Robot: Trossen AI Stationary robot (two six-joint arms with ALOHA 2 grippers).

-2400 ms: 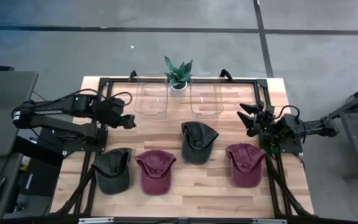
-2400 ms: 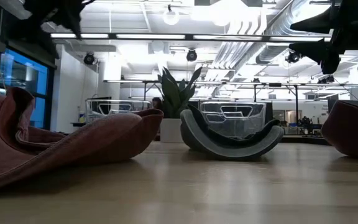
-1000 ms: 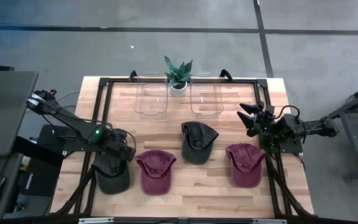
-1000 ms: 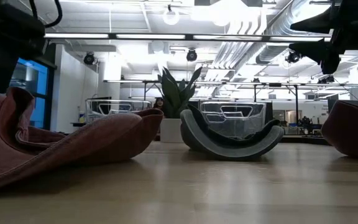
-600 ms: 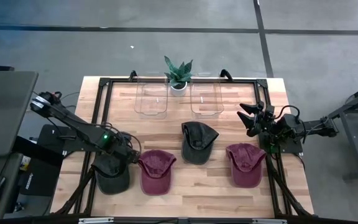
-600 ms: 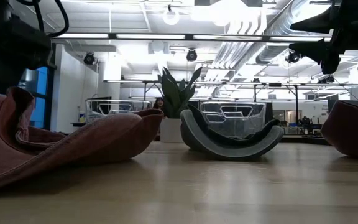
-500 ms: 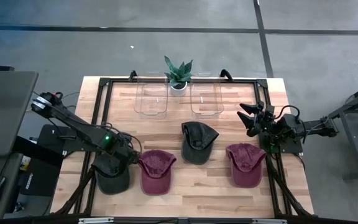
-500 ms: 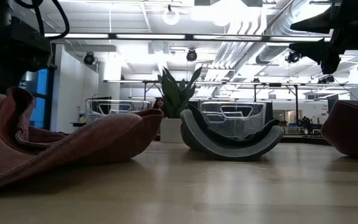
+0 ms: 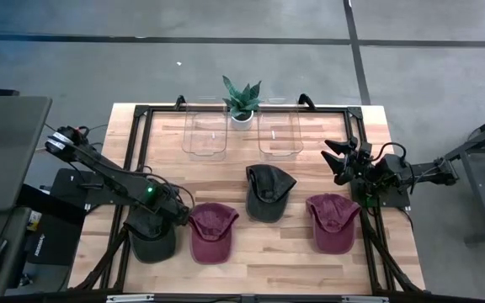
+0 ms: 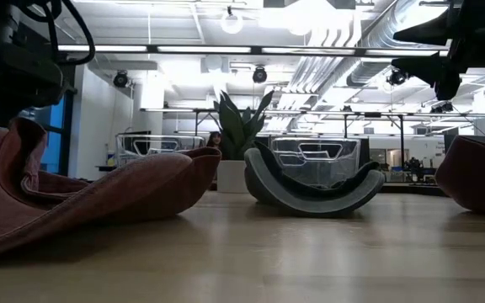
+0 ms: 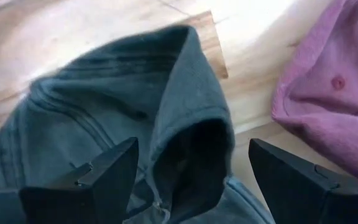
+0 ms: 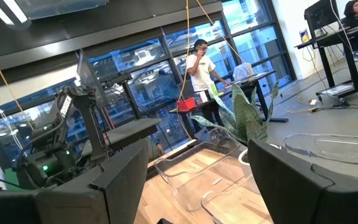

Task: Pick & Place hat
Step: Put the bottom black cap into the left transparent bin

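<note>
Four hats lie on the table. A dark green hat (image 9: 151,240) sits at the near left, with a maroon hat (image 9: 212,231) beside it. A dark hat (image 9: 268,192) lies in the middle, and a second maroon hat (image 9: 333,221) lies at the right. My left gripper (image 9: 175,215) hangs open just above the dark green hat (image 11: 104,118). Its fingers stand on either side of a raised fold (image 11: 194,134) of that hat. My right gripper (image 9: 338,160) waits open, raised over the table's right side. My left gripper (image 11: 191,180) comes from above, pointing down, with one finger (image 11: 98,180) over the dark green hat's crown cloth and the other (image 11: 297,180) beyond the raised fold. I cannot tell whether either finger touches the cloth.
Two clear bins (image 9: 206,133) (image 9: 280,133) stand at the far edge with a potted plant (image 9: 242,103) between them. Bare wood shows between the bins and the hats and along the near edge (image 9: 268,265). People stand in the room beyond the table (image 12: 201,62).
My left gripper has moved a short way toward the near edge and down toward the table. It now stands over the dark green hat's edge that lies next to the maroon hat. The right arm has kept still.
</note>
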